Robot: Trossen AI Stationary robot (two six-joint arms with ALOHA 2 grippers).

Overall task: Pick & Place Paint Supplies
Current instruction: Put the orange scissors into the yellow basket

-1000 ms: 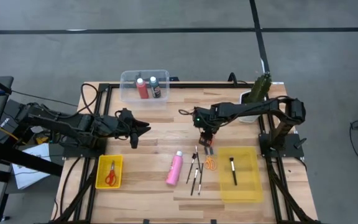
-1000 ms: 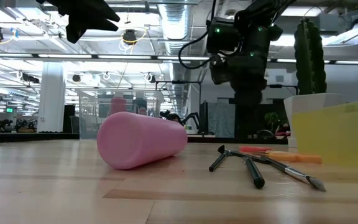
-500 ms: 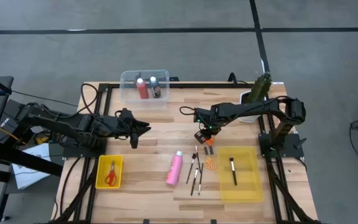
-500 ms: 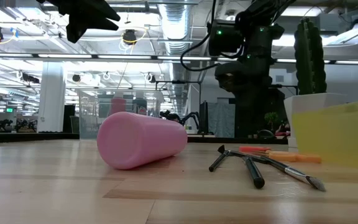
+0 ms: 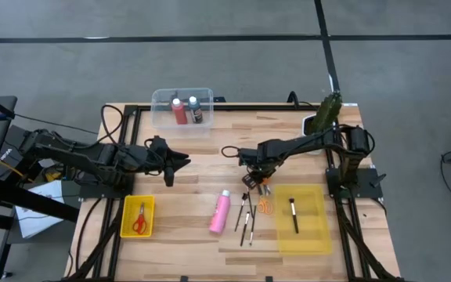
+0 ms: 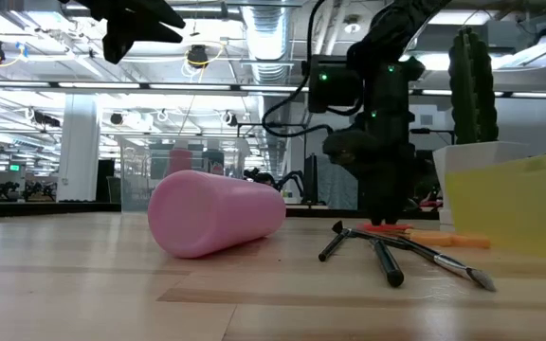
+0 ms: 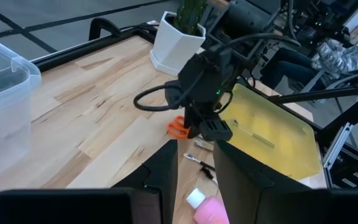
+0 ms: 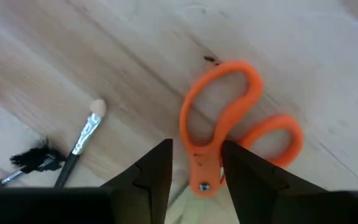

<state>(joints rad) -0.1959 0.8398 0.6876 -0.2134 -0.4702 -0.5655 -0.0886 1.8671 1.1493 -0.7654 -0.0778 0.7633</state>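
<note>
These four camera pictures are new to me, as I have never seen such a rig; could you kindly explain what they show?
It is a robot with two dark arms working at a wooden table. One picture looks straight down, one looks level across the table top, and two come from cameras on the arms' wrists.

On the table lie a pink bottle on its side, a few thin brushes and orange scissors. A clear bin holds a red bottle and a dark bottle. A small yellow tray holds red scissors; a larger yellow tray holds one brush. A plant stands at the far corner.

The right gripper is low over the orange scissors, fingers open either side of them, not yet gripping. The left gripper waits in the air, empty.
</note>
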